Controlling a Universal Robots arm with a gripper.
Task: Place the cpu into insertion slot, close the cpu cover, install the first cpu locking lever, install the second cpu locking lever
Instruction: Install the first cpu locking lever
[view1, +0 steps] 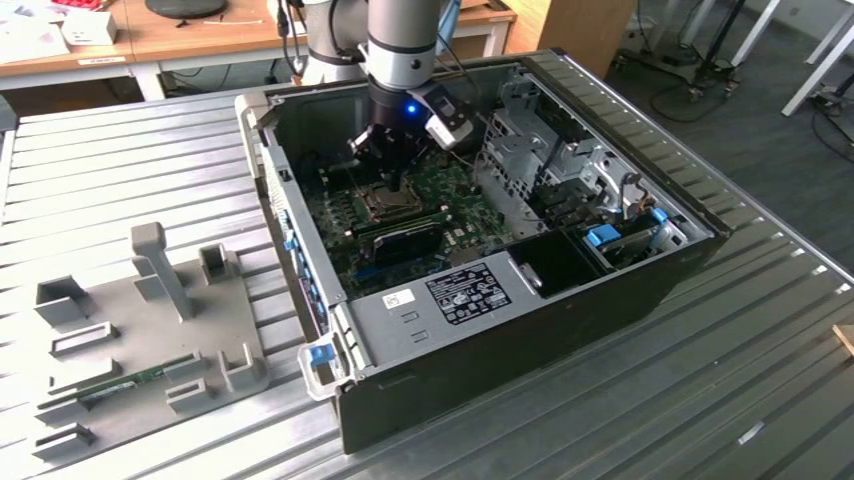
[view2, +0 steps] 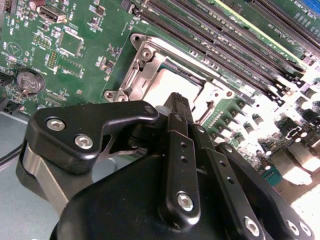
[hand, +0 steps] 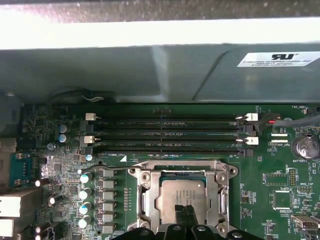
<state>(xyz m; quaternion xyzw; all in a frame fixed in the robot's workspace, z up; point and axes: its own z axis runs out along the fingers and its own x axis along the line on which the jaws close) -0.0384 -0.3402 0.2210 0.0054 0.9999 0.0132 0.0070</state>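
Since the cpu (hand: 180, 197) lies seated in the insertion slot (hand: 222, 177) near the middle of the circuit board (hand: 270, 165), with the cpu cover (hand: 212, 200) seemingly down, press straight with your gripper (hand: 184, 212), its fingertips together, avoiding skew.

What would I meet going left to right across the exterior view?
Grey fixture tray → blue case latch → insertion slot → blue drive-bay tab.
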